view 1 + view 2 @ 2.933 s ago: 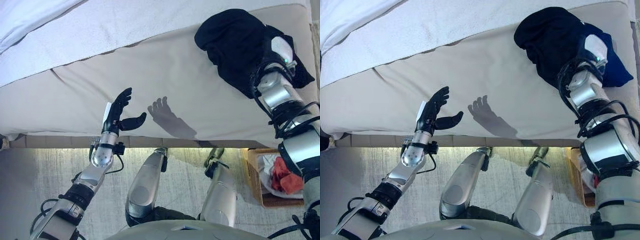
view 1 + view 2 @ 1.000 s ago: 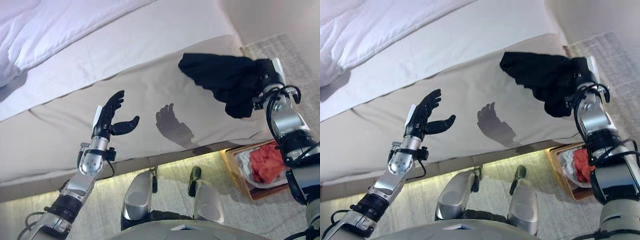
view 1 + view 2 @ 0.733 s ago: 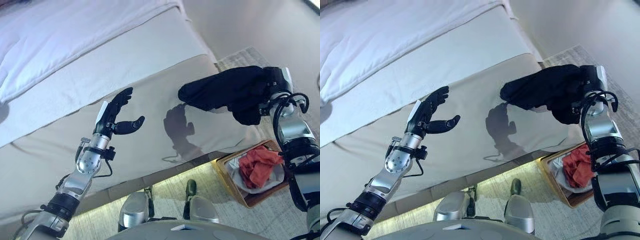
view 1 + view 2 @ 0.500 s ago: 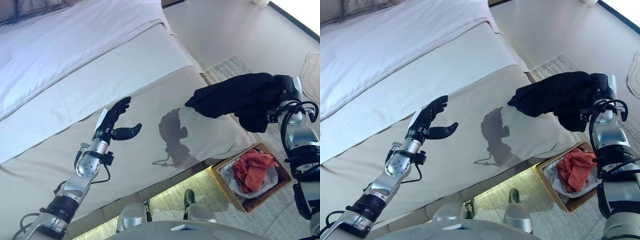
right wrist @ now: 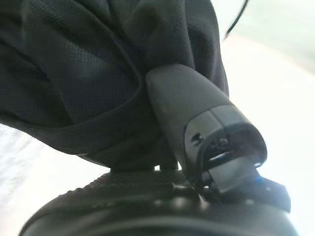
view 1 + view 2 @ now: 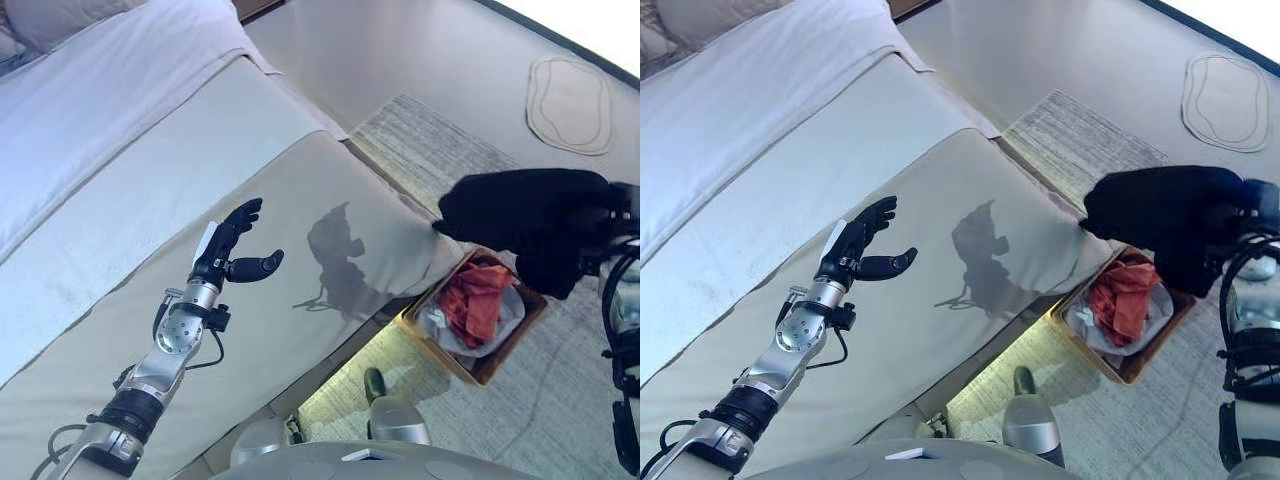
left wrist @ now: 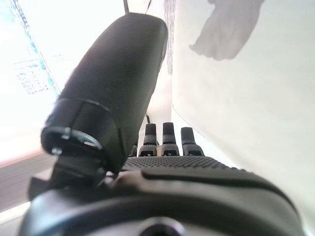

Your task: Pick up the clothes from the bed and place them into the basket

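Note:
My right hand point(image 5: 197, 118) is shut on a black garment point(image 6: 530, 215) and holds it in the air just beyond the bed's corner, above and beside the wicker basket point(image 6: 480, 366). The cloth drapes over the hand, and it also shows bunched against the thumb in the right wrist view point(image 5: 88, 73). The basket stands on the floor by the bed and holds red cloth point(image 6: 472, 298) and white cloth point(image 6: 437, 322). My left hand point(image 6: 232, 245) is open and empty, raised above the beige bed cover point(image 6: 150, 260); its fingers point(image 7: 163, 137) are straight.
The bed point(image 6: 120, 130) runs along the left with white bedding point(image 6: 90, 70) at its far side. A striped rug point(image 6: 440, 150) lies on the floor beyond the basket. A pale round mat point(image 6: 570, 90) lies on the floor at the far right.
The camera has swung right, so the bed has slid left and more floor shows. My right hand has carried the black garment off the bed to above the basket. The left hand has risen and turned, still open.

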You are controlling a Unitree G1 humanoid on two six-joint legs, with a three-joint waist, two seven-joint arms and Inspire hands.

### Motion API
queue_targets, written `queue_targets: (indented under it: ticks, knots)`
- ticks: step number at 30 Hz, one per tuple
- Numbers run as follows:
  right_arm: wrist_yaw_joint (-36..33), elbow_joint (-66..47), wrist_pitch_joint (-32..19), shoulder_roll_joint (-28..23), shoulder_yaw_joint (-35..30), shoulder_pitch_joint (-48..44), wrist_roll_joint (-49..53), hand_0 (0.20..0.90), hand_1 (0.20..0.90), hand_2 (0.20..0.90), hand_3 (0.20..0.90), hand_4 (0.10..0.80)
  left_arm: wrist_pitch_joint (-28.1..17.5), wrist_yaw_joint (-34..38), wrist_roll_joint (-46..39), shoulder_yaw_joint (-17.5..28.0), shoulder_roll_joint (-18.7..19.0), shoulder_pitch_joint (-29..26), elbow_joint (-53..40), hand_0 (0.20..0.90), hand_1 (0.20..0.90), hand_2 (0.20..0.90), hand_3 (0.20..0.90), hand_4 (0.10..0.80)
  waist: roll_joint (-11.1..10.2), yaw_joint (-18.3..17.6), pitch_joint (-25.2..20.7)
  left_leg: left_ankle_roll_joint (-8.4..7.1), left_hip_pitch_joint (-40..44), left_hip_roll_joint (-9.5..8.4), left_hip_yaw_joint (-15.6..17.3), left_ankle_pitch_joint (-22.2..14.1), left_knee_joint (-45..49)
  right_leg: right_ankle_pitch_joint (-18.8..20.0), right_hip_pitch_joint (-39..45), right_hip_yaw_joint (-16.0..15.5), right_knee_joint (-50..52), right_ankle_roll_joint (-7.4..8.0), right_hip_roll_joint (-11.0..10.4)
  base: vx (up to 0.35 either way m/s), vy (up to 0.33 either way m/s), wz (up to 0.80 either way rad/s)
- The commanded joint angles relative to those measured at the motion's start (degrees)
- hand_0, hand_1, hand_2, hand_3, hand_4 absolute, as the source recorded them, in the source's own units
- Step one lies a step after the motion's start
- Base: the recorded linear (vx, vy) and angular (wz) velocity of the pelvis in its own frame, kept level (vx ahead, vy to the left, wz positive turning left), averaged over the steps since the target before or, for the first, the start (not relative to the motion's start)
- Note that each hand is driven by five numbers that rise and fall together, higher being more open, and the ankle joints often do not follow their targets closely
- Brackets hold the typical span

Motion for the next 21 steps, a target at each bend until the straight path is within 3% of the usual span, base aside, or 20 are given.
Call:
queue_targets:
  ticks: [1,8,21]
  knots:
    - [-2.4,-4.1,-4.8,-5.6,-2.2,1.8,0.4,0.300,0.300,0.300,0.200,0.100,-3.4,1.5,1.8,-0.6,-0.9,-2.9,-0.5,0.900,0.900,0.900,0.900,0.800,-1.1,-1.1,-9.7,-3.10,0.2,5.11,2.0,-5.5,0.1,1.2,-6.0,2.4,3.0,0.62,1.3,0.019,-0.021,-0.22]
    - [-0.1,-3.4,-4.8,-3.1,-2.2,4.7,-0.1,0.300,0.300,0.300,0.200,0.100,-2.3,1.9,2.5,-1.1,-1.1,-4.1,-1.9,0.900,0.900,0.900,0.900,0.800,-0.2,-2.4,-8.5,-3.25,0.6,4.99,3.4,-5.5,0.1,1.6,-7.5,3.2,3.7,0.81,1.3,-0.009,-0.024,-0.15]
    - [3.3,9.0,-4.9,0.3,5.2,-0.9,1.1,0.300,0.300,0.300,0.200,0.100,-0.7,1.1,2.5,-3.0,-1.9,-6.6,-3.1,0.900,0.900,0.900,0.900,0.800,2.4,-1.4,-6.6,-3.72,0.7,4.71,3.8,-5.4,0.1,2.0,-7.2,1.8,2.5,0.80,0.6,-0.011,-0.028,-0.04]
